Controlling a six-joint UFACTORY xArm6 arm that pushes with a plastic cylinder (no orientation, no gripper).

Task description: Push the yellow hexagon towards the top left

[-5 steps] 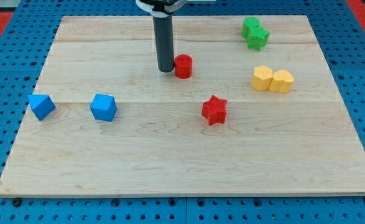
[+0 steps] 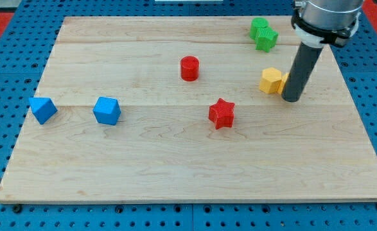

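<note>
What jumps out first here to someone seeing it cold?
The dark rod at the view's right dominates, my tip down on the board just right of the yellow hexagon and hiding most of a second yellow block behind it. Next, the red star near centre with the red cylinder above it. Two blue blocks sit at the left and a green pair at the top right.

Pale smooth wood board point(image 2: 175, 160), matt dark rod, blocks perhaps matt plastic like the yellow hexagon point(image 2: 271, 80).
</note>
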